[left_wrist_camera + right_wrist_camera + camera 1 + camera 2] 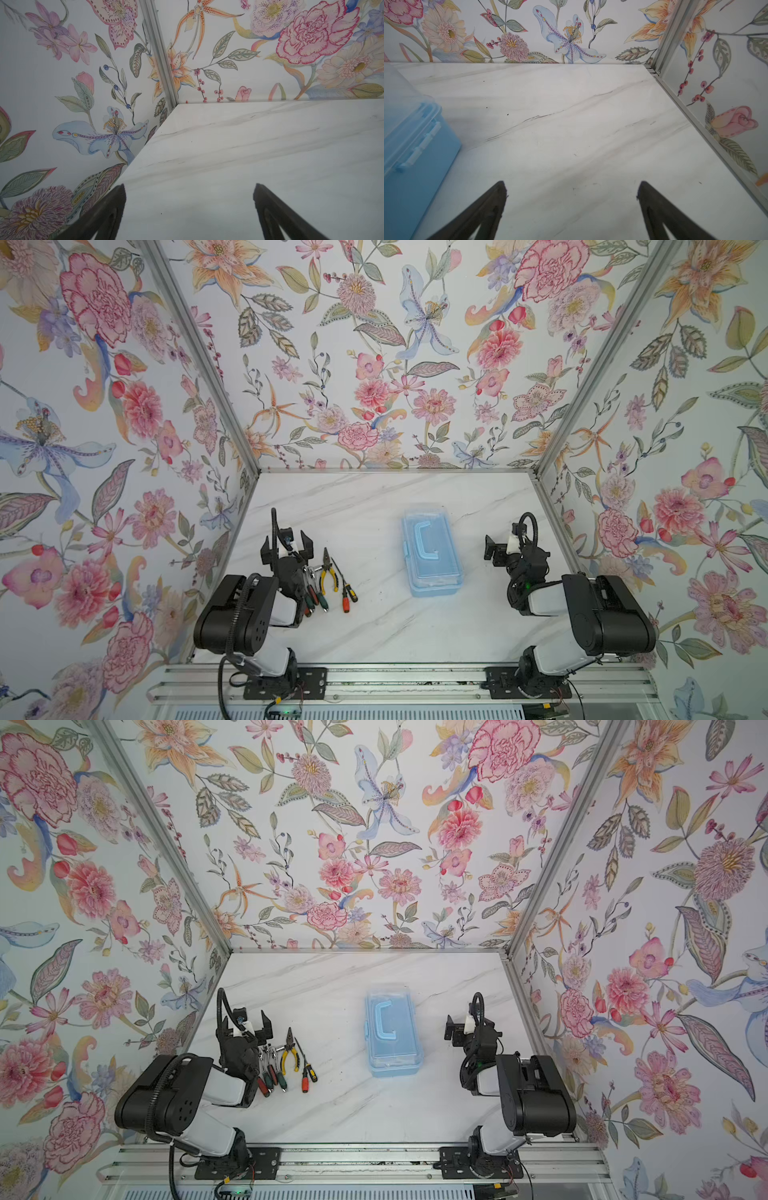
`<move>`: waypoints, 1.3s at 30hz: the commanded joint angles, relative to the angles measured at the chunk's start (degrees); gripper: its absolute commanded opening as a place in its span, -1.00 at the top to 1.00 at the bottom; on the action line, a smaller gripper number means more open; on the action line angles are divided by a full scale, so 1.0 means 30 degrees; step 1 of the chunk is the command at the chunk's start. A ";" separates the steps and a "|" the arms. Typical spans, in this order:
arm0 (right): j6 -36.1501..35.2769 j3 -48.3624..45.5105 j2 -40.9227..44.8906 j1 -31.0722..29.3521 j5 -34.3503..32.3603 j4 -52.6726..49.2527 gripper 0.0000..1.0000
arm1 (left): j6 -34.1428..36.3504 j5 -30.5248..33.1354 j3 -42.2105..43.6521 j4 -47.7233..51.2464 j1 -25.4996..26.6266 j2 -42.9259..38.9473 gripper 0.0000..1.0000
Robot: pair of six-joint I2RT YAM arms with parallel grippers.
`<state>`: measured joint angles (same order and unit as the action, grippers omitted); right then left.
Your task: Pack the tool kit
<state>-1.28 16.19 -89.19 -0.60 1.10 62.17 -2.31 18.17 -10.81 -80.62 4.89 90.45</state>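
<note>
The tool kit (432, 549) stands a little right of the middle of the white marble table (374, 630), its long side running near to far. Its clear lid is shut, and the blue handle (428, 537) lies flat on top. In the right wrist view the box's blue wall and a side latch (418, 145) show, with bare table beside them. The tools lie loose in a cluster on the left of the table, well apart from the box. The yellow-handled pliers (328, 572) point their nose toward the far wall. Just to their right are two screwdrivers (347, 593) with orange and black handles. To the left of the pliers are more screwdrivers with red and green handles (316, 599) and some chrome pieces (311, 570), partly hidden by the left arm. The left gripper (287, 545) hangs just beyond the far left edge of that cluster; its fingers (116, 207) are spread wide and hold nothing. The right gripper (492, 549) hovers to the right of the box, apart from it. Its fingers (494, 203) are likewise spread wide over bare marble and hold nothing.
</note>
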 commanded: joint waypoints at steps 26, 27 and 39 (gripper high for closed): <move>-0.0246 0.0435 0.0242 0.0093 0.0210 -0.0204 -0.99 | 0.0149 -0.0254 -0.0303 -0.0134 -0.0017 -0.0016 -0.98; -0.0248 0.0438 0.0216 0.0083 0.0207 -0.0123 -0.98 | 0.0179 -0.0231 -0.0312 -0.0130 -0.0017 -0.0029 -0.99; -0.0101 0.5201 0.2236 -0.2324 -0.8353 -0.9435 -0.98 | -0.1719 0.0978 -0.3719 0.9735 0.1800 -0.7941 -0.98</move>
<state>-1.26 26.17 -84.79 -5.19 -11.64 45.74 -1.34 20.51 -19.66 -60.62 10.13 70.78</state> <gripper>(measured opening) 0.993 0.992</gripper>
